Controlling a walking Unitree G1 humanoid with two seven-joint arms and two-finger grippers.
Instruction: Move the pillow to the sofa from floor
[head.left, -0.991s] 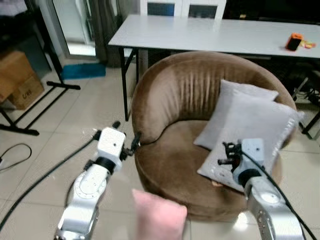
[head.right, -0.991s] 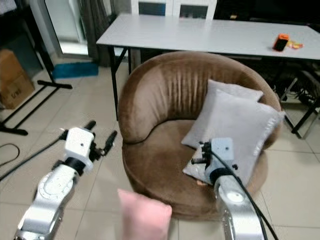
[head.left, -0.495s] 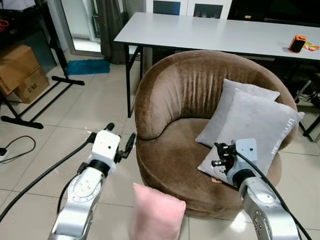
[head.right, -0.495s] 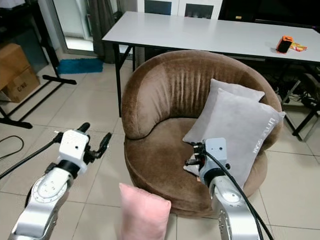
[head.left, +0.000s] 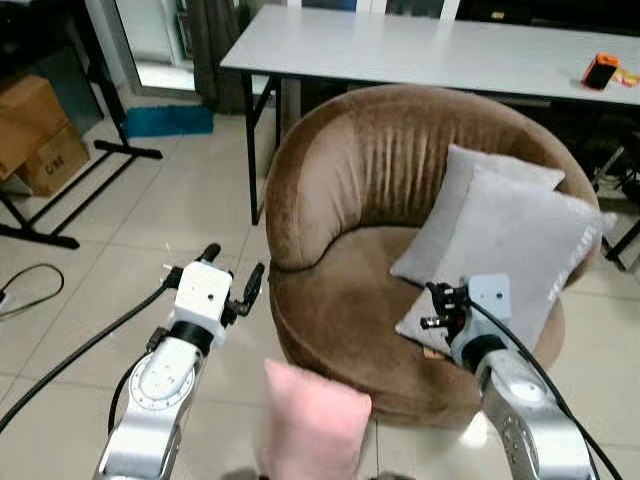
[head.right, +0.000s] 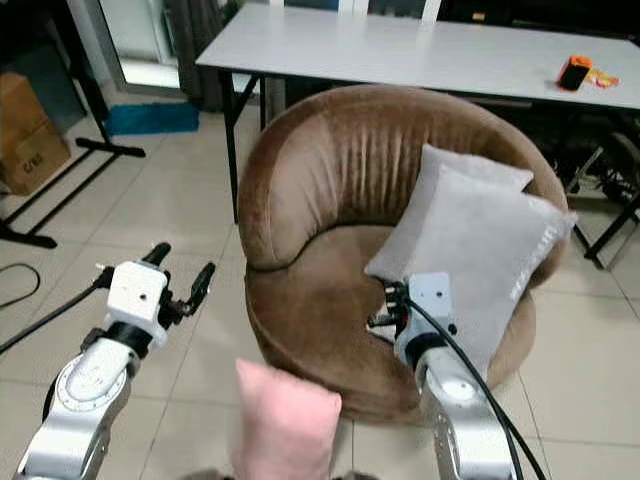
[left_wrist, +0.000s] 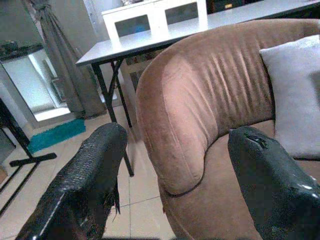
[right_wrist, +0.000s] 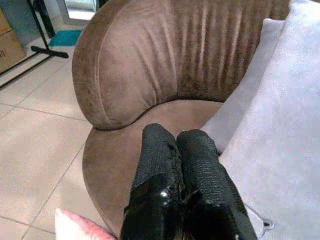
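A pink pillow (head.left: 312, 425) stands on the tiled floor just in front of the round brown sofa (head.left: 340, 190); its corner (right_wrist: 75, 227) also appears in the right wrist view. My left gripper (head.left: 232, 270) is open, held above the floor to the left of the sofa's front and up-left of the pillow; in its wrist view the fingers (left_wrist: 85, 185) frame the sofa's arm. My right gripper (head.left: 432, 305) is shut on nothing, hovering over the sofa seat beside two grey pillows (head.left: 510, 240) that lean on the backrest.
A white table (head.left: 400, 50) stands behind the sofa with an orange object (head.left: 600, 70) on it. Cardboard boxes (head.left: 35, 135), a black stand's legs (head.left: 70, 190), a teal mat (head.left: 165, 120) and a black cable (head.left: 70, 360) lie to the left.
The whole picture has shifted as the camera moved, and more of the pink pillow has come into view. Both grippers have moved a little but keep their states.
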